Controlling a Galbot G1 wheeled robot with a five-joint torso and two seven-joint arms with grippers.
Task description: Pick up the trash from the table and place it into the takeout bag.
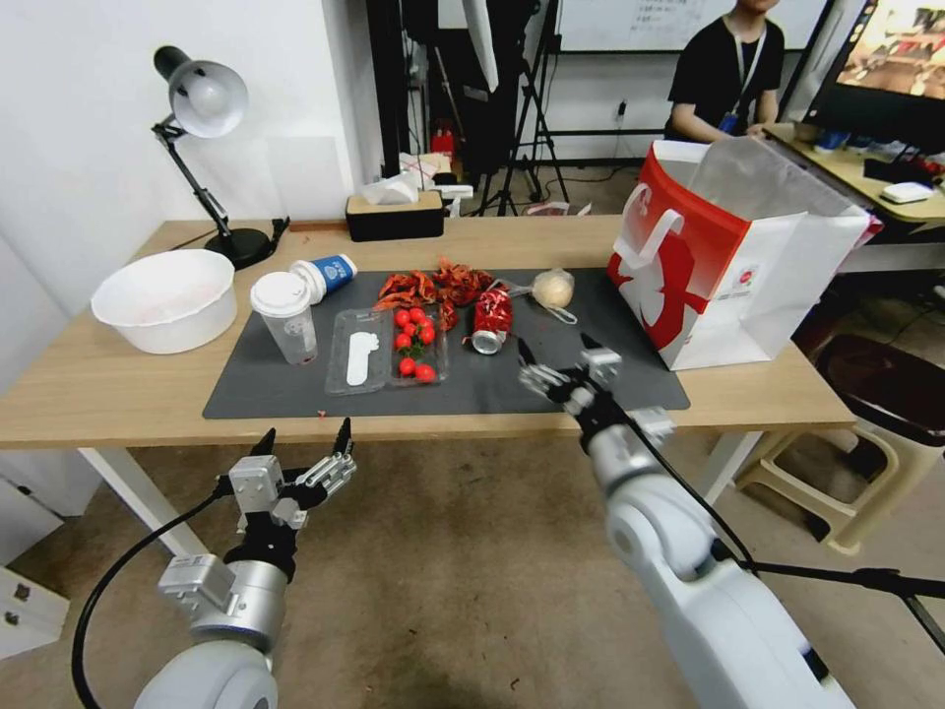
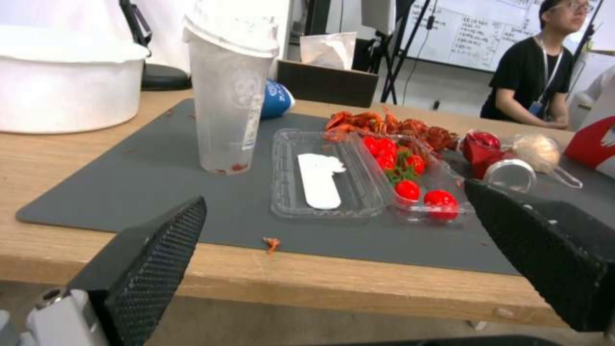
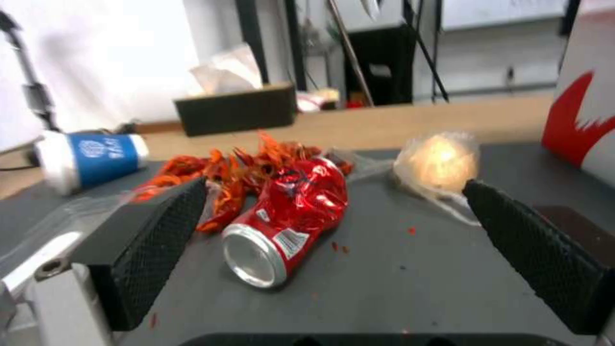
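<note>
On the table (image 1: pixel 98 384), a dark grey mat (image 1: pixel 266 389) carries the trash. A crushed red can (image 1: pixel 490 320) (image 3: pixel 288 221) lies on its side, closed bottom end toward me. My right gripper (image 1: pixel 559 356) (image 3: pixel 334 185) hovers open just in front of the can, with nothing between its fingers. A clear white-lidded cup (image 1: pixel 285 315) (image 2: pixel 227 96) stands upright, and a blue-and-white paper cup (image 1: pixel 325 276) (image 3: pixel 90 158) lies tipped behind it. The takeout bag (image 1: pixel 728 266), white and red, stands open at the table's right. My left gripper (image 1: pixel 303 443) (image 2: pixel 333 192) hangs open in front of the table's front edge.
A clear clamshell (image 1: pixel 389 350) holds cherry tomatoes, with red crayfish shells (image 1: pixel 433 286) behind it. A plastic-wrapped pale ball (image 1: pixel 553 289) lies near the bag. A white bowl (image 1: pixel 167 300), a desk lamp (image 1: pixel 202 98) and a tissue box (image 1: pixel 394 212) stand left and back.
</note>
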